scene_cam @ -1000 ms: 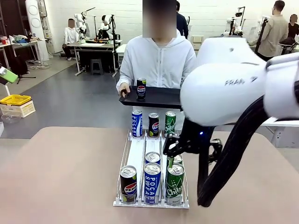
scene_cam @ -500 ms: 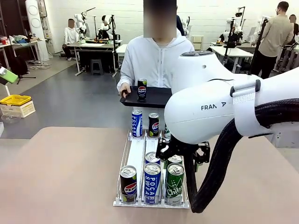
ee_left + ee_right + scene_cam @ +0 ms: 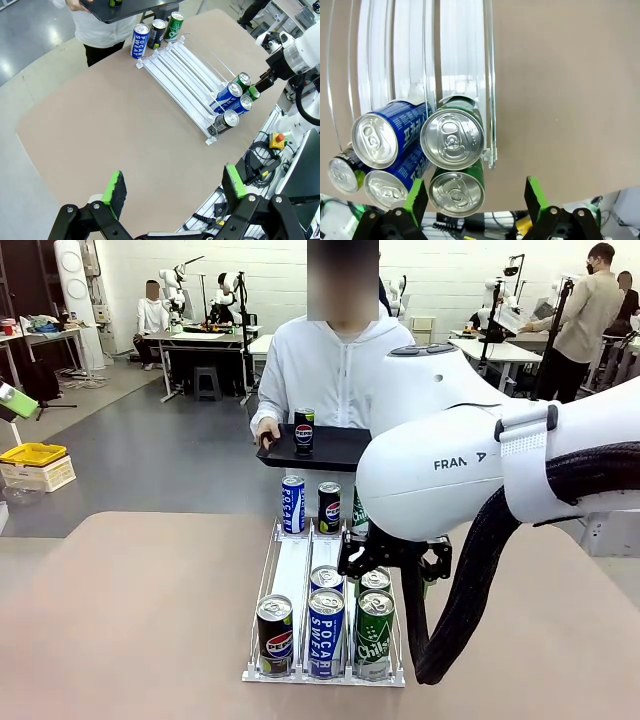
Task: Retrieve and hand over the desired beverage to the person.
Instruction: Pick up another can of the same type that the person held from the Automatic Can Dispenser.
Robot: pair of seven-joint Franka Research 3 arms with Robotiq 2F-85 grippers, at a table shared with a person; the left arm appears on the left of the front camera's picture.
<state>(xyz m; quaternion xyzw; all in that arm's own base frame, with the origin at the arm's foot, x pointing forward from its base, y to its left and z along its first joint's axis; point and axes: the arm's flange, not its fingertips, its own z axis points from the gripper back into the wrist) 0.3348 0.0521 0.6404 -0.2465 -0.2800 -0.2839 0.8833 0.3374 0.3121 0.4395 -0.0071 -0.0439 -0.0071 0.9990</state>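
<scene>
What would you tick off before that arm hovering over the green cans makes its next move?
1. Right gripper open: ok, spread wide.
2. Lined up on a can: ok, the front green can sits within its opening in the right wrist view.
3. Room beside that can: cannot tell, the front blue can sits close alongside.
4. Tray ready: ok, the person holds it beyond the rack, with a Pepsi can on it and space beside.
5. Left gripper clear: ok, open over bare table, away from the rack.
6. Green is the wanted drink: cannot tell.
</scene>
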